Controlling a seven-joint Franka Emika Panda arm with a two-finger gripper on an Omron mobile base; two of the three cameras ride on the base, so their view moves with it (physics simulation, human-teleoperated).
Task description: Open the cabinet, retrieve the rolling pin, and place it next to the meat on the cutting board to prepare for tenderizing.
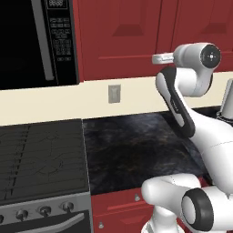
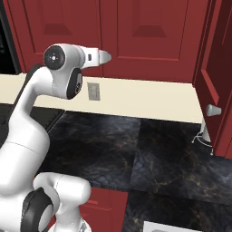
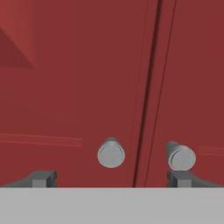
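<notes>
Tool (image 3: 111, 178): we see it spread wide and holding nothing, its two dark fingertips (image 3: 41, 178) low in the hand view, facing the cabinet (image 3: 74, 87) doors from close by.
Left knob (image 3: 110, 154): round and grey, we find it between the fingertips, just above them, not touched.
Door seam (image 3: 146, 100): a dark line running up just right of that knob.
Right knob (image 3: 180, 156): it sits directly above the right fingertip.
Bench (image 2: 136, 149): dark marbled top, below the closed doors.
Closed door (image 2: 217, 77): at the far right of the right base view, on the adjoining side wall.
</notes>
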